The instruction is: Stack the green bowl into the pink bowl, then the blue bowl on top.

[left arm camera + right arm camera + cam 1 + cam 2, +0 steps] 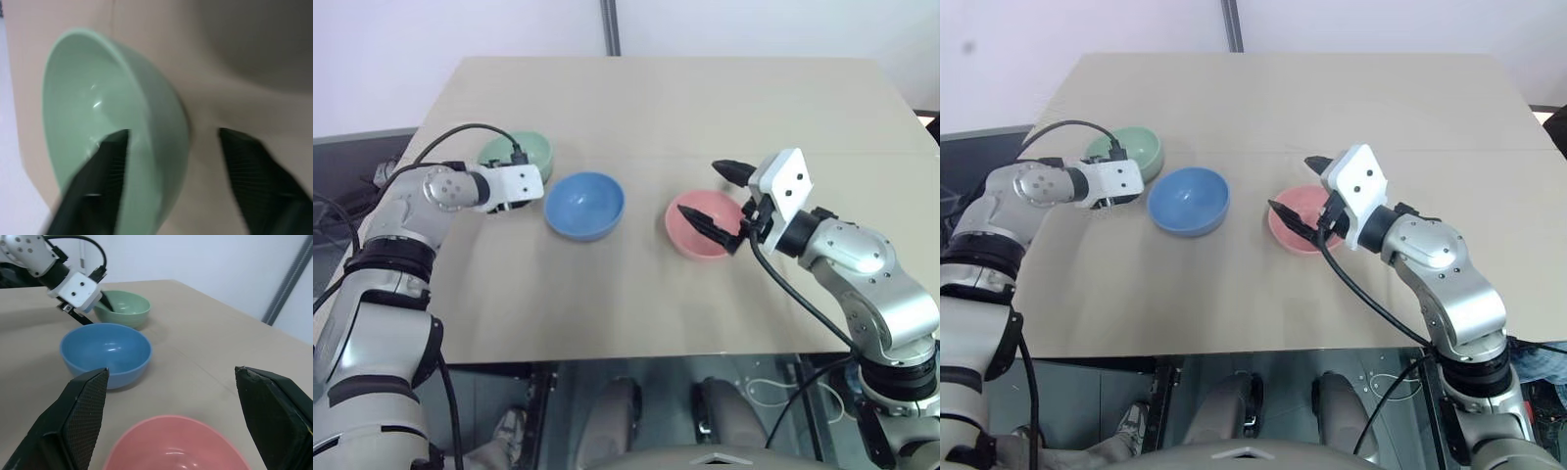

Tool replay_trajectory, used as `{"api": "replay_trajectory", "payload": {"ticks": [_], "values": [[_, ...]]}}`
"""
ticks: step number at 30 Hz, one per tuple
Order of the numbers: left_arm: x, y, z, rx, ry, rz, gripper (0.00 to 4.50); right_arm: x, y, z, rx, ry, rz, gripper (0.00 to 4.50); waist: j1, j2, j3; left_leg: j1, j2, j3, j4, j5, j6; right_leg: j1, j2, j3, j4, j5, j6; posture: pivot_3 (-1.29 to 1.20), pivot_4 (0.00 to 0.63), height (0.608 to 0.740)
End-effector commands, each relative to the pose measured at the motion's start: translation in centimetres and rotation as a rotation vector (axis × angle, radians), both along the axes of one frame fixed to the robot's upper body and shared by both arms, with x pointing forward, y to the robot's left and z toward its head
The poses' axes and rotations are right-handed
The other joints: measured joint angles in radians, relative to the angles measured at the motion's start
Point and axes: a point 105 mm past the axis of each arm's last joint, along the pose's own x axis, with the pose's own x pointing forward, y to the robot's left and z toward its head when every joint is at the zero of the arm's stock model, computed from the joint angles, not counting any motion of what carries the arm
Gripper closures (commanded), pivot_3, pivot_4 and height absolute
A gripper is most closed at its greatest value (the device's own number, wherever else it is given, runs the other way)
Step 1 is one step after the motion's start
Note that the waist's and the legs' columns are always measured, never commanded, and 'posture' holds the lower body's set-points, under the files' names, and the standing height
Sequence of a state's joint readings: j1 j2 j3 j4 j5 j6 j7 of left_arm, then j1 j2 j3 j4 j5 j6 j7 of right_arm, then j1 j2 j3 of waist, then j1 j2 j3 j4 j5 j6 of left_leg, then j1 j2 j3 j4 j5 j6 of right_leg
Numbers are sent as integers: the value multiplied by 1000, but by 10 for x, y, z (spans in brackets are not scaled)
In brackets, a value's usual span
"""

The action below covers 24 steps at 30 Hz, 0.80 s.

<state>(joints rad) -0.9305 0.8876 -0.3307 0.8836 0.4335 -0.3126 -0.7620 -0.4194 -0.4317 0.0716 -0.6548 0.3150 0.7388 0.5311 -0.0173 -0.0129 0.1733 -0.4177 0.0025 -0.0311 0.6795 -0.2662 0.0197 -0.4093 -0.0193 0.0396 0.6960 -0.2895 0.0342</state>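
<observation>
Three bowls sit in a row on the tan table [705,108]. The green bowl [524,149] is at the left, the blue bowl [584,204] in the middle and the pink bowl [690,245] at the right. My left gripper [173,133] is open at the green bowl's near rim. One finger [105,161] is inside the bowl; the other stands outside, clear of the wall. My right gripper [699,188] hovers open just above the pink bowl, holding nothing. The right wrist view shows the pink bowl [171,445] below it and the blue bowl [105,352] beyond.
All bowls are upright and apart from one another. The table's front edge runs well below the bowls, with bare tabletop behind them. A grey pole [610,24] rises behind the far edge. A cable loops over the left wrist.
</observation>
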Motion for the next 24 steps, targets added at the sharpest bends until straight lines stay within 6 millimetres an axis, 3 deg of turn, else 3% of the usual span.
{"api": "replay_trajectory", "payload": {"ticks": [1,3,4,8,10,14,18,20,24], "values": [[3,-2,15,-20,-43,-11,3502,-6,-4,12,0,-64,-20,0,0,0,0,0,0,0,0,0,0,0,0,0,0,0,0,0,150,740],[3,-3,17,-34,-45,-16,4288,-6,-5,12,-1,-65,-26,0,1,0,0,0,0,0,1,0,0,0,0,0,0,0,0,0,150,740],[3,-6,18,-37,-52,-35,4453,-6,-6,11,-3,-65,-29,0,0,0,0,0,0,0,2,0,0,0,0,0,1,0,0,0,150,740],[-2,-24,37,-143,-72,-112,4453,-6,-15,10,-16,-62,-45,0,1,-1,0,-1,0,-1,2,0,0,0,0,-1,1,0,0,0,150,740],[-6,-46,55,-220,-96,-209,4453,-8,-24,8,-24,-57,-57,0,4,-1,0,-2,0,-1,3,0,0,0,0,-1,1,0,0,0,150,740],[-34,-120,89,-357,-102,-538,4453,-13,-52,-3,-49,-24,-135,0,14,-1,0,-6,0,-4,6,0,0,0,-2,-5,0,0,0,0,150,740],[-73,-183,80,-372,14,-822,4453,-29,-85,-30,-75,64,-219,0,13,-1,0,-8,-1,-5,8,2,-4,0,-7,-6,-1,0,0,0,150,740],[-81,-198,73,-351,66,-884,4453,-43,-97,-44,-125,123,-224,0,8,-1,0,-7,-1,-4,7,2,-3,0,-6,-5,0,0,0,0,150,740],[-80,-219,64,-288,130,-969,4453,-67,-117,-50,-149,187,-258,0,-2,0,0,1,1,-1,6,0,0,4,2,1,3,0,0,0,150,740]]}}
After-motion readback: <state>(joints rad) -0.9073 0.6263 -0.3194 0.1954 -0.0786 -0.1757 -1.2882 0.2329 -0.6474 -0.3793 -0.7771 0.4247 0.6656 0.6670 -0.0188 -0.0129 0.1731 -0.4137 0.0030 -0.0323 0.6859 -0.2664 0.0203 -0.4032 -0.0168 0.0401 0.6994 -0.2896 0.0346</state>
